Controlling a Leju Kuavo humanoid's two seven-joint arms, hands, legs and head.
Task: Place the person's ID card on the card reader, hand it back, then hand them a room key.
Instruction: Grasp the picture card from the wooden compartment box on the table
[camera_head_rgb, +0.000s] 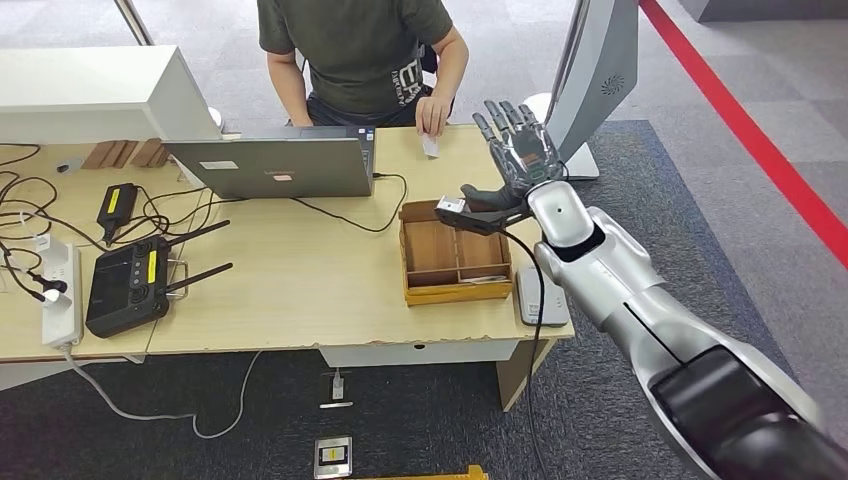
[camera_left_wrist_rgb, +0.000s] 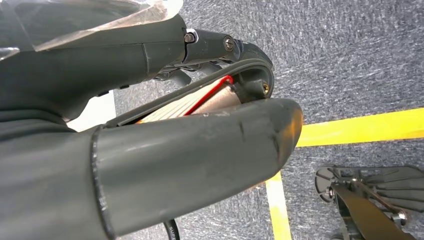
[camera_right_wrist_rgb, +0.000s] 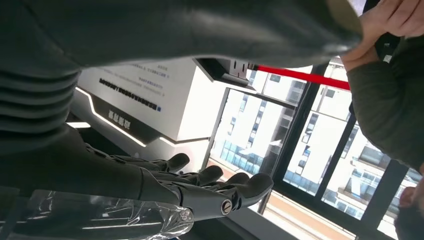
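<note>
My right hand (camera_head_rgb: 512, 152) is raised over the far right part of the desk, fingers spread and pointing toward the person, thumb (camera_head_rgb: 478, 212) above the wooden tray (camera_head_rgb: 456, 292). The right wrist view shows the right hand (camera_right_wrist_rgb: 200, 192) with straight fingers and nothing in it. The person (camera_head_rgb: 360, 50) sits across the desk and holds a small white card (camera_head_rgb: 430, 146) down on the tabletop, just left of my fingers. A flat grey card reader (camera_head_rgb: 541, 298) lies right of the tray. My left hand (camera_left_wrist_rgb: 175, 150) hangs over the carpet; its grip is unclear.
A laptop (camera_head_rgb: 272, 165) stands open at the desk's back. A black controller (camera_head_rgb: 128, 285), a power strip (camera_head_rgb: 58, 290) and loose cables cover the left side. A grey monitor stand (camera_head_rgb: 595, 70) rises right of my hand. Yellow floor tape (camera_left_wrist_rgb: 360, 127) runs below my left hand.
</note>
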